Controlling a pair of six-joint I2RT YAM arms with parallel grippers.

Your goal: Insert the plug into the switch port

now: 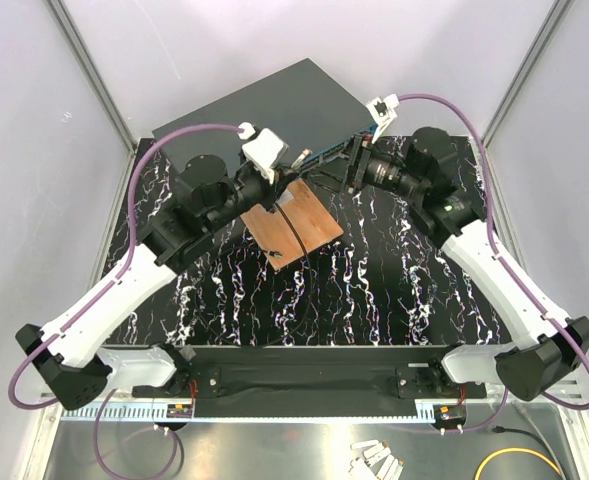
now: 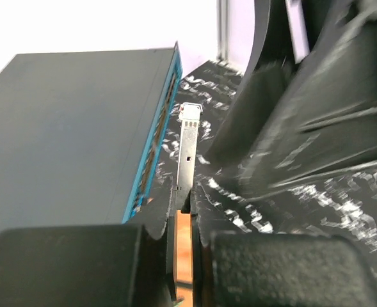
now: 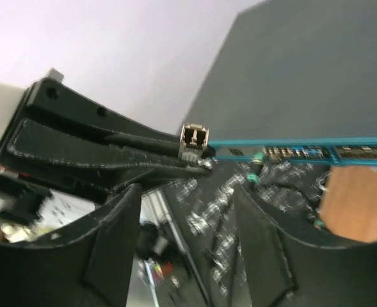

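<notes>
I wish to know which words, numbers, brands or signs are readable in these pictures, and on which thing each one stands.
No text can be read in any view.
switch front edge: tiny white markings beside the ports, too small to read.
plug: no readable marking.
white patch, lower left of the right wrist view: dark specks, perhaps print, too blurred to read.

Plug (image 2: 188,150) base vanishes between the left tool (image 2: 184,214) fingers; switch (image 2: 66,141) runs off the left edge, ports (image 2: 151,147) just a blur; board (image 3: 354,201) cropped at right in the right wrist view.
</notes>
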